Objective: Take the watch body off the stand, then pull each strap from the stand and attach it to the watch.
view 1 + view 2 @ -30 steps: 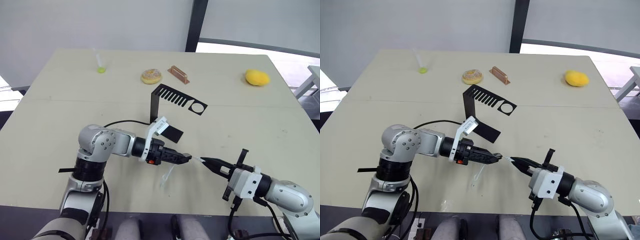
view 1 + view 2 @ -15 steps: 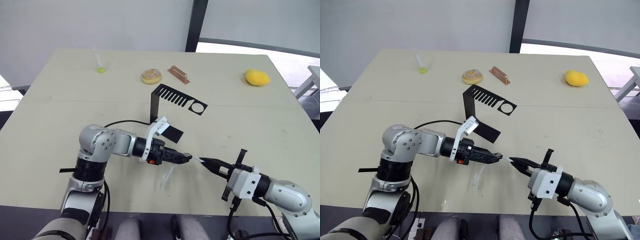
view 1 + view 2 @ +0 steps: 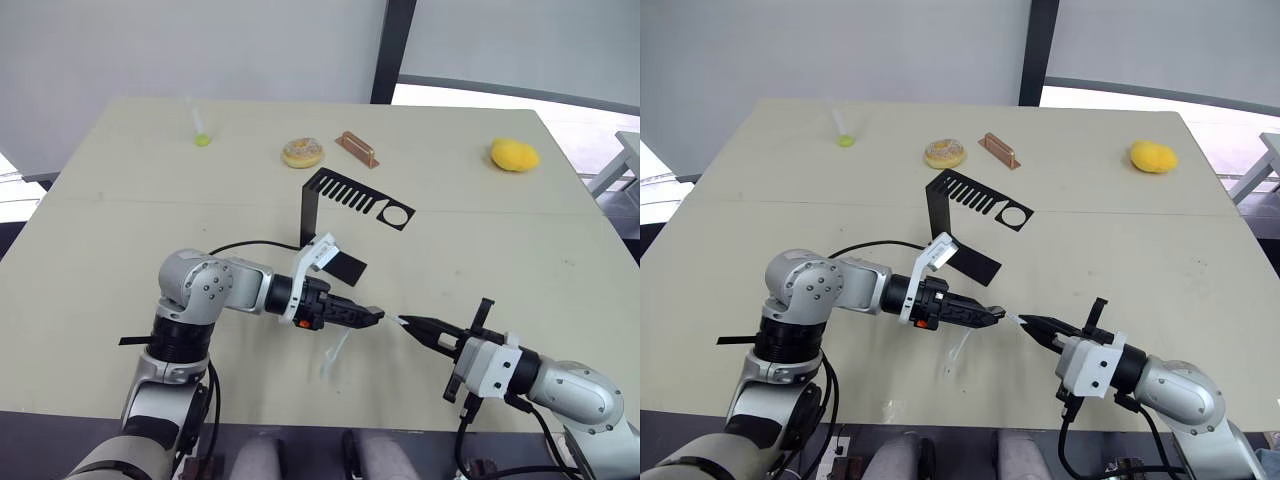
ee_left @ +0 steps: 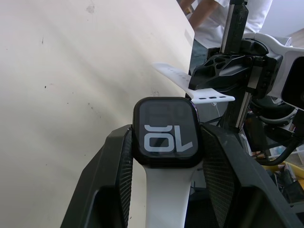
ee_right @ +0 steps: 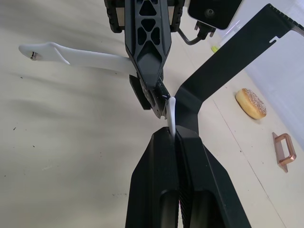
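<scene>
My left gripper (image 3: 371, 316) is shut on the watch body (image 4: 165, 137), a small black case whose screen shows light digits. One white strap (image 3: 335, 351) hangs from the case toward the table. My right gripper (image 3: 413, 324) is shut on the second white strap (image 5: 171, 113), which has small holes (image 4: 199, 89). That strap's free end sits just short of the watch body's edge, with a small gap between them. Behind the grippers the black stand (image 3: 345, 198) rests on the table, its comb slots and ring hole bare.
At the table's far side lie a doughnut (image 3: 302, 152), a copper-coloured handle block (image 3: 357, 149), a yellow lump (image 3: 514, 154) and a clear tube with a green tip (image 3: 200, 128). A black cable (image 3: 240, 244) loops by my left arm. A person's arm (image 4: 204, 12) shows beyond the table.
</scene>
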